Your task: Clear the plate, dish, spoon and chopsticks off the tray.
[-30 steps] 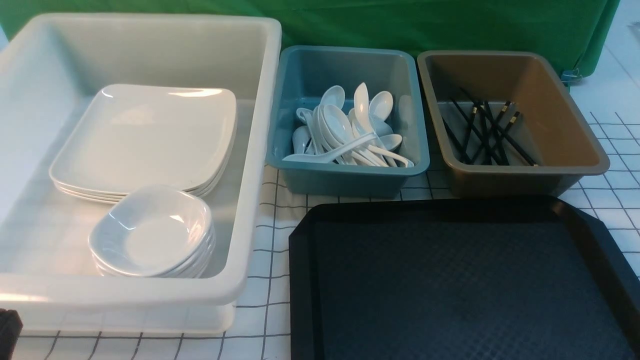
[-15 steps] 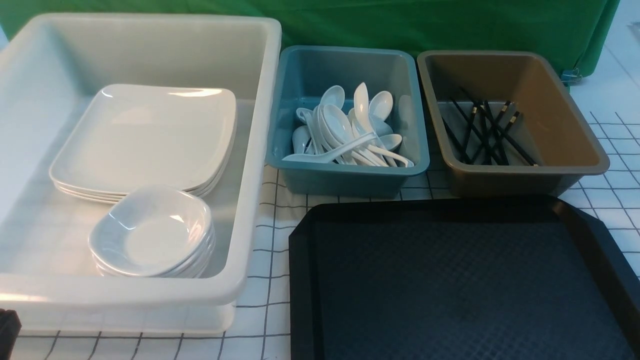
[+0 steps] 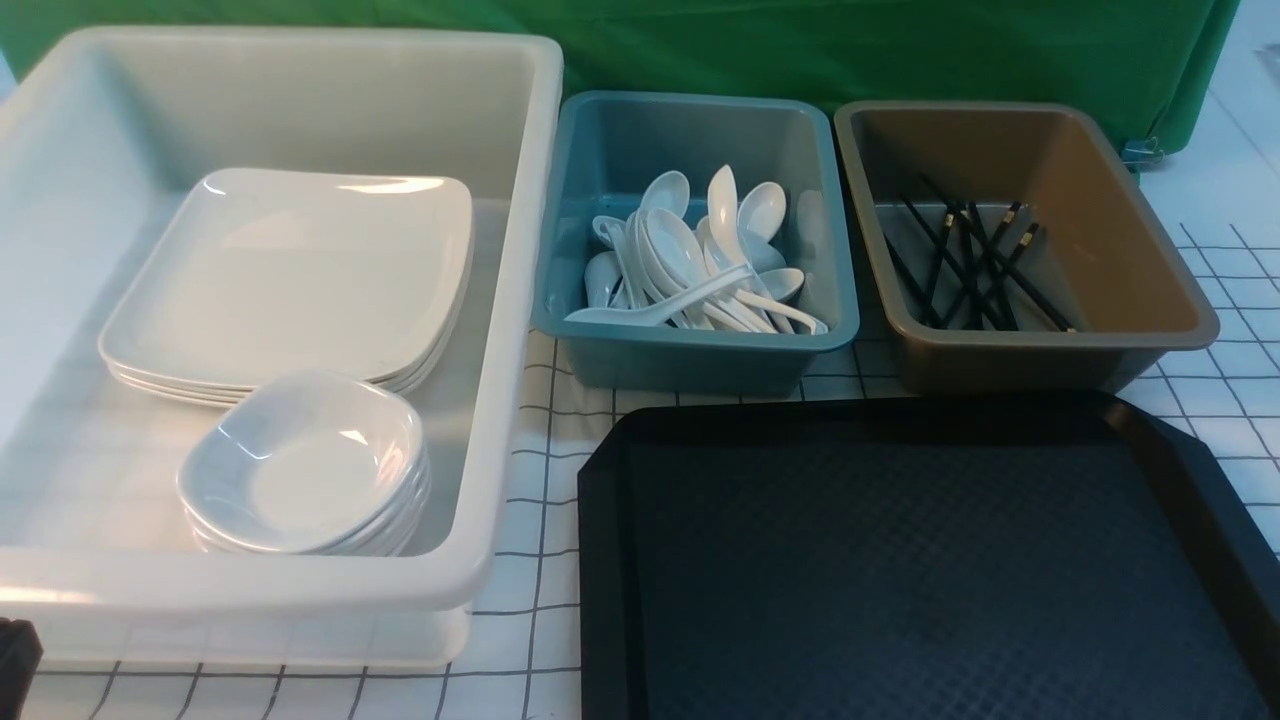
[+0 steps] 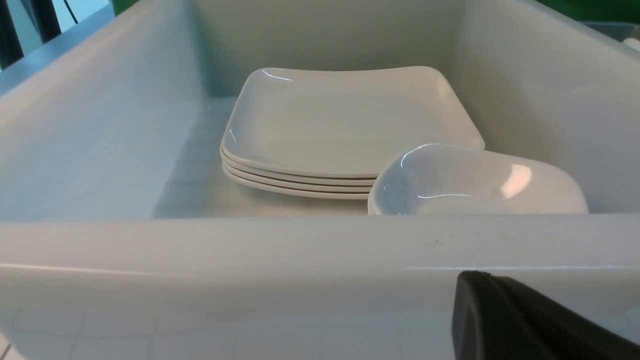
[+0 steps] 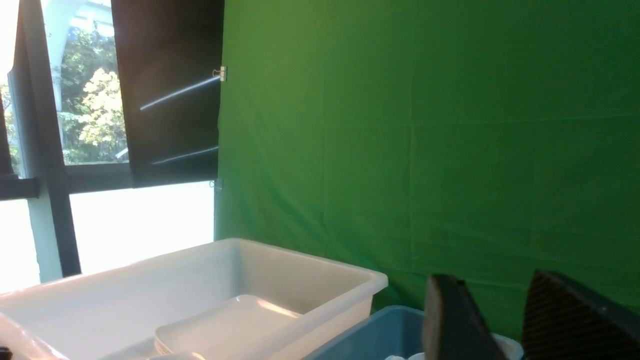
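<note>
The black tray [image 3: 900, 560] lies at the front right with nothing on it. A stack of large white plates [image 3: 290, 275] lies in the white tub [image 3: 500, 400], also seen in the left wrist view [image 4: 345, 120]. Small white dishes [image 3: 305, 465] are stacked in front of them. Spoons [image 3: 690, 260] fill the teal tub [image 3: 700, 345]. Black chopsticks [image 3: 970, 265] lie in the brown tub [image 3: 1130, 250]. My left gripper [image 4: 480, 279] is shut and empty, low outside the white tub's near wall. My right gripper [image 5: 492, 280] is open and empty, high up on the near side of the teal tub.
A white checked cloth [image 3: 530, 640] covers the table. A green backdrop [image 3: 800, 50] hangs behind the tubs. The three tubs stand side by side behind and left of the tray. Only a black corner of my left gripper [image 3: 15, 655] shows in the front view.
The black corner of my left gripper at the front view's lower left has not moved, nor has anything else.
</note>
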`<state>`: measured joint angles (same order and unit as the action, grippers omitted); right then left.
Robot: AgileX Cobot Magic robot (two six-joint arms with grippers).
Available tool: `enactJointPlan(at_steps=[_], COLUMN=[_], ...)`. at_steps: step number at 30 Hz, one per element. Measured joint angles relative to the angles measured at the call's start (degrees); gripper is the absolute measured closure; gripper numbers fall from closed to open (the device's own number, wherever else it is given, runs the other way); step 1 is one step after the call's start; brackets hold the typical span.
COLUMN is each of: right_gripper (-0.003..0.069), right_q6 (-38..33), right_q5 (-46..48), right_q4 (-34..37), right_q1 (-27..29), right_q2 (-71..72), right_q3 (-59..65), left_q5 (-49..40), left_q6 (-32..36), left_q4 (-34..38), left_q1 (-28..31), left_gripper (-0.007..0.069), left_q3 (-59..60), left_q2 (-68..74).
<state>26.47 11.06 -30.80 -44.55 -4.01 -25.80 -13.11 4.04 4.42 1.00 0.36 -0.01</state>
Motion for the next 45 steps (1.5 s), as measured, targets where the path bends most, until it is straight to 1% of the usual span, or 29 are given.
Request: enactJointPlan(at_steps=[3,4,5,6,7,8,10,17,20,21,22,23,25,26,28,29,31,32,33,35,38,45], right_gripper=[0.0421,0.0420,0.0420,0.0420,0.0420,0.0420,0.0420,0.0420,0.0419,0.0419,0.0419,0.0419,0.0419,0.0419,0.0419,0.0419,0.0419,0.0419,0.0419,0.0419,0.0419,0.0417], right_q6=[-7.23,-13.66,-15.55,-19.20,-24.27,-26.91,-29.03,-30.13,-30.98,-31.55,-31.69,-32.87,-33.20,-33.50,-33.85,-33.91,-33.98,-33.98,-33.98,-33.72,-33.52,-32.70], right_q5=[-0.59,-1.50,-1.77,-2.42,-3.82,-5.01,-6.36,-6.28,-4.47,-3.17,-2.83,-1.10,-0.19,0.32,0.76,0.91,1.20,1.27,1.36,2.51,2.73,2.76], right_q4=[8.67,15.13,16.95,20.43,25.74,27.71,29.82,31.11,31.11,31.11,31.11,31.11,31.11,31.11,30.80,30.80,30.80,30.80,30.80,30.80,30.80,30.80], right_q1=[0.00,0.00,0.00,0.00,0.00,0.00,0.00,0.15,2.91,6.18,7.82,13.76,16.84,21.10,26.32,29.99,33.99,34.39,36.88,39.27,40.30,40.47], right_q2=[0.00,0.00,0.00,0.00,0.00,0.00,0.00,0.07,0.92,1.09,1.09,1.13,1.13,1.13,1.08,1.08,1.39,1.47,2.38,3.44,3.87,3.88], right_q3=[0.06,0.25,0.39,0.58,1.15,1.81,3.00,5.08,5.36,5.76,5.97,7.52,8.90,10.60,13.60,16.23,19.81,20.64,23.49,25.66,26.12,26.12], left_q5=[-0.01,-0.01,-0.01,-0.01,-0.01,-0.01,-0.01,-0.01,-0.06,-0.06,-0.06,-0.06,-0.06,-0.06,-0.06,-0.06,-0.06,-0.06,-0.06,-0.12,-0.05,-0.07], left_q6=[0.00,0.00,0.00,0.00,0.00,0.00,0.00,0.00,0.00,0.00,0.00,0.00,0.00,0.00,0.00,0.00,0.00,0.00,0.00,0.00,0.00,0.00], left_q4=[0.00,0.00,0.00,0.00,0.00,0.00,0.00,0.00,0.00,0.00,0.00,0.00,0.00,0.00,0.00,0.00,0.00,0.00,0.00,0.00,0.00,0.00], left_q1=[0.00,0.00,0.00,0.00,0.00,0.00,0.00,0.00,0.00,0.00,0.00,0.02,0.02,0.02,0.02,0.02,0.02,0.02,0.02,0.02,0.02,0.02], left_gripper=[0.0620,0.0620,0.0620,0.0620,0.0620,0.0620,0.0620,0.0620,0.0620,0.0620,0.0620,0.0620,0.0620,0.0620,0.0620,0.0620,0.0620,0.0620,0.0620,0.0620,0.0620,0.0620], left_q3=[0.00,0.00,0.00,0.00,0.00,0.00,0.00,0.00,0.00,0.00,0.00,0.00,0.00,0.00,0.00,0.00,0.00,0.00,0.00,0.00,0.00,0.00], left_q2=[0.00,0.00,0.01,0.00,0.00,0.00,0.00,0.00,0.00,0.00,0.00,0.00,0.00,0.00,0.00,0.00,0.00,0.00,0.00,0.01,0.00,0.00])
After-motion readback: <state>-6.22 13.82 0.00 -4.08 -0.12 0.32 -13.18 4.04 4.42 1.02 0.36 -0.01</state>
